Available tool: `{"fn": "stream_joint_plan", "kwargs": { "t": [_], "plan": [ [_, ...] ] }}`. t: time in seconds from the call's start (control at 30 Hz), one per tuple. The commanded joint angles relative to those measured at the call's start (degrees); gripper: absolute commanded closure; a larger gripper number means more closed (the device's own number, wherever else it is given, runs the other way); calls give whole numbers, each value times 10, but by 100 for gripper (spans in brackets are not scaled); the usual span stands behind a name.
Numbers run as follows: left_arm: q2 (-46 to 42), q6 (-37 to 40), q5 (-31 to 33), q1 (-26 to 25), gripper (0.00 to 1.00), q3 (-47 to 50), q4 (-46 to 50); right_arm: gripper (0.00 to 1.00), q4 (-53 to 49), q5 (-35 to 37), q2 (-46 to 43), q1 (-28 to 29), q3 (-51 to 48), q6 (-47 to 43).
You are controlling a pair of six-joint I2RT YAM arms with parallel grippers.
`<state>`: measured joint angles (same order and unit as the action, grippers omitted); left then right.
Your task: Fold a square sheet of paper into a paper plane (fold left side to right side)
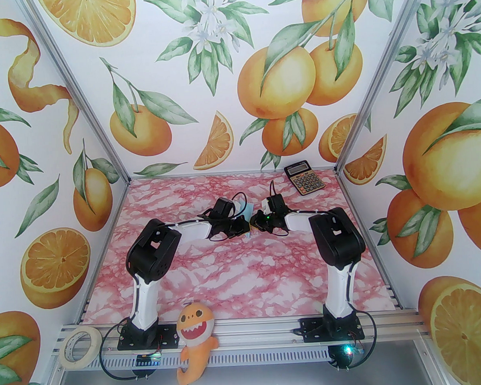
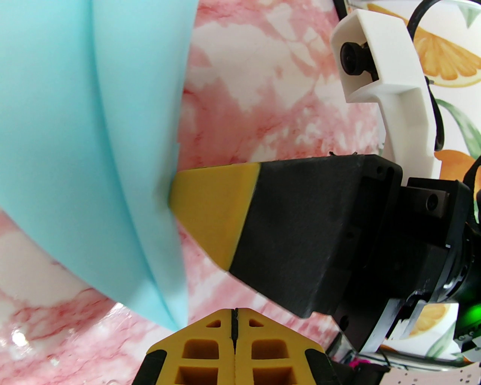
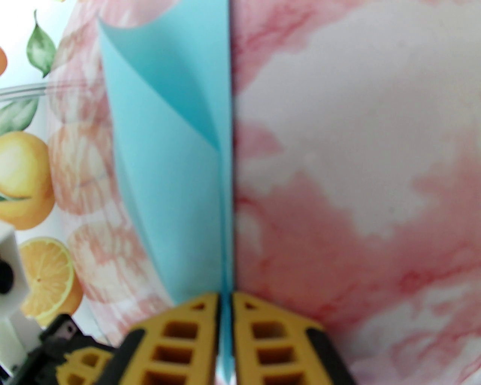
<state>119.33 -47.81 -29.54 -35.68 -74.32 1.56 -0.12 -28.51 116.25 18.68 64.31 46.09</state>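
Note:
The square sheet of paper [image 3: 169, 169] is pale light-blue, bent over on itself, with a loose curled layer. It stands on edge above the pink marbled table. My right gripper [image 3: 224, 297] is shut on its lower edge, and the blue sheet runs down between the yellow fingertips. In the left wrist view the paper [image 2: 75, 150] bulges at the left, and one yellow-tipped right finger [image 2: 214, 210] presses into its edge. My left gripper [image 2: 235, 312] is shut, tips together, with the paper's corner just left of them. From above, both grippers meet mid-table at the paper [image 1: 248, 208].
A black-and-gold calculator [image 1: 304, 178] lies at the table's far right. A tape roll [image 1: 79, 347] and an orange plush toy [image 1: 195, 338] sit on the front rail. Orange-printed walls close in three sides of the table.

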Motion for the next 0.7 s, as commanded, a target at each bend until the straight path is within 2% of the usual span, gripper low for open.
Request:
{"fn": "stream_joint_plan", "kwargs": {
  "t": [0.0, 0.67],
  "plan": [
    [9, -1, 5, -4, 100, -22, 9, 86, 7, 27, 31, 11, -19, 1],
    [45, 26, 18, -8, 100, -45, 60, 87, 8, 28, 35, 11, -17, 1]
  ]
}}
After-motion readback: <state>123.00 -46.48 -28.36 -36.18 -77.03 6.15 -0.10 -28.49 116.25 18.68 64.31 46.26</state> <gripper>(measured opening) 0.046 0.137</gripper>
